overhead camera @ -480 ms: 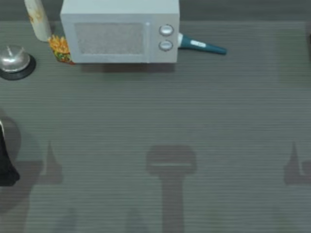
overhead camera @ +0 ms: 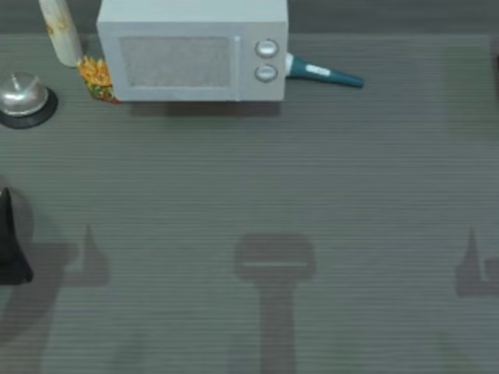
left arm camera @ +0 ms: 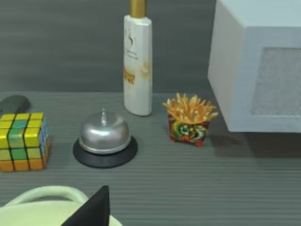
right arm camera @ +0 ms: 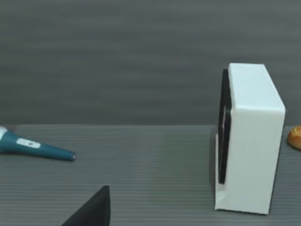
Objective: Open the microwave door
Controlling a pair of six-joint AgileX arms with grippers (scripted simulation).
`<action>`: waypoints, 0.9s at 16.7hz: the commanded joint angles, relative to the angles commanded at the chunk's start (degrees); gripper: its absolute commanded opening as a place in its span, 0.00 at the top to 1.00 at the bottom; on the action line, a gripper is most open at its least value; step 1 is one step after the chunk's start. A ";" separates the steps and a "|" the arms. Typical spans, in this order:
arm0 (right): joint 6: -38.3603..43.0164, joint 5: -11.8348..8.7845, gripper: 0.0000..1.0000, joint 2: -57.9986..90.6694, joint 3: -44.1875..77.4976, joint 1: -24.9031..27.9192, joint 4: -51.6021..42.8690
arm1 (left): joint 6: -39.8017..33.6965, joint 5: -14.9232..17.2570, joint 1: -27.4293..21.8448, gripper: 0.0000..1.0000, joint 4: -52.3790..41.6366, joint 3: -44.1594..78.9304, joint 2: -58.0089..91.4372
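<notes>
The door (overhead camera: 178, 62) is shut on the microwave (overhead camera: 192, 48) (upper left); our left gripper (overhead camera: 11, 245) sits far off, jaws impossible to tell.

you have one microwave (overhead camera: 192, 49), one call bell (left arm camera: 104, 133), one bottle (left arm camera: 137, 64), one fries carton (left arm camera: 189, 118), one rubik's cube (left arm camera: 22, 141), one teal microphone (overhead camera: 323, 73), one white box (right arm camera: 249, 139).

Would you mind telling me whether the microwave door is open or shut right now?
Shut. In the top view the microwave door lies flush with the front of the microwave, beside the knobs, with no interior showing.
</notes>
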 joint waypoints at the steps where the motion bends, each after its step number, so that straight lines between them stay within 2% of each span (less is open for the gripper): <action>1: 0.00 0.00 0.00 0.00 0.00 0.00 0.00 | -0.48 -0.16 -0.85 0.00 -2.30 3.03 3.30; 7: 0.00 0.00 0.00 0.00 0.00 0.00 0.00 | -4.33 -2.19 -7.46 0.00 -21.10 27.00 30.88; 15: 0.00 0.00 0.00 0.00 0.00 0.00 0.00 | -11.72 -7.20 -17.83 0.00 -50.24 67.86 77.25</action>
